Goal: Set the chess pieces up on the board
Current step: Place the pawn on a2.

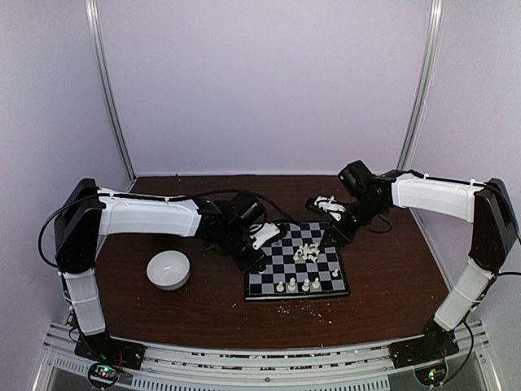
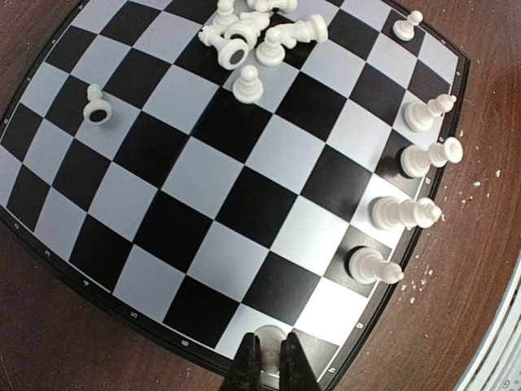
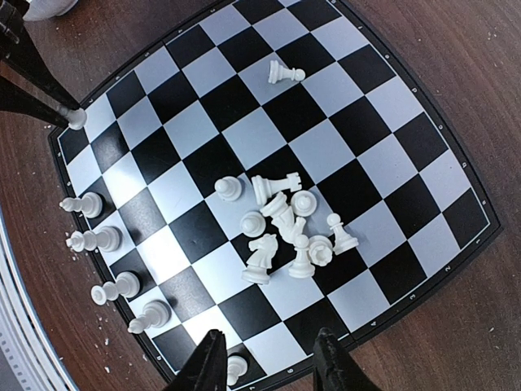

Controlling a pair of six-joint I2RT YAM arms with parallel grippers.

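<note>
The black-and-grey board (image 1: 317, 265) lies in mid table. My left gripper (image 1: 256, 270) is at its near-left corner, shut on a small white chess piece (image 2: 269, 346) over the corner square; this piece also shows in the right wrist view (image 3: 76, 120). Several pieces stand along the near edge (image 3: 94, 239) (image 2: 403, 213). A heap of tumbled pieces (image 3: 285, 224) (image 2: 252, 37) lies mid-board. One pawn (image 3: 281, 73) lies alone on its side. My right gripper (image 3: 269, 366) (image 1: 338, 236) is open and empty above the board's right edge, beside a standing piece (image 3: 234, 366).
A round white bowl (image 1: 168, 269) stands left of the board. Pale crumbs (image 1: 305, 308) dot the brown table in front of the board. Metal posts stand at the back corners, and purple walls close the space in.
</note>
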